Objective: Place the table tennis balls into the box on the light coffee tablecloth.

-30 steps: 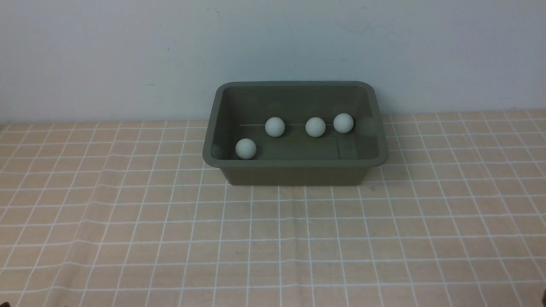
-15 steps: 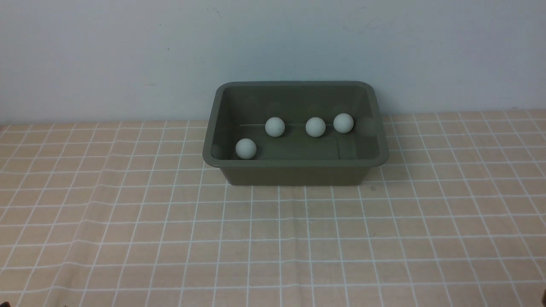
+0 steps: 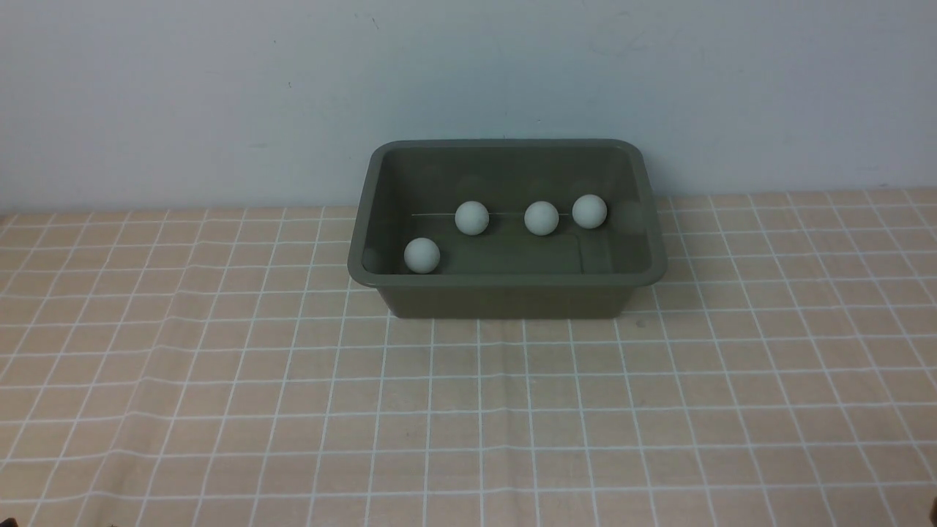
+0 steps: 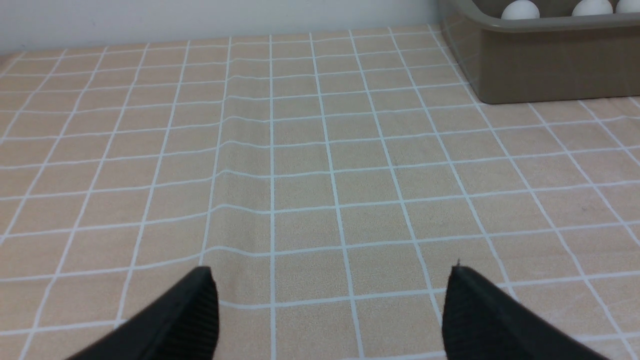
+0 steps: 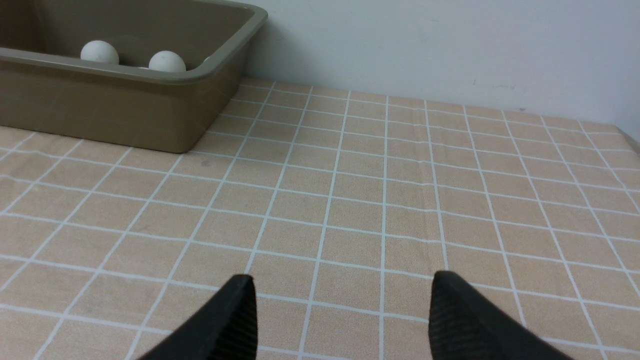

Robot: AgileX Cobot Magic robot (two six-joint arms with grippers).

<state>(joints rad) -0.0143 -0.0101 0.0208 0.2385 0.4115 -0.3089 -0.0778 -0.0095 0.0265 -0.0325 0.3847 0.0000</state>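
Both pincers stand apart and empty: the left pincer (image 4: 330, 310) and right pincer (image 5: 342, 315) show ribbed black rubber fingertips (image 4: 192, 312) low in their frames, over the creased peach-tan gridded tablecloth (image 3: 468, 410). Four matte white table tennis balls (image 3: 472, 217) lie inside the dark olive-grey rounded plastic box (image 3: 505, 296), upper centre of the front view.

front view high, wrist views low, sharing box (image 3: 505, 293)

Plain pale wall (image 3: 219, 88) behind; faint scuffs, small specks.
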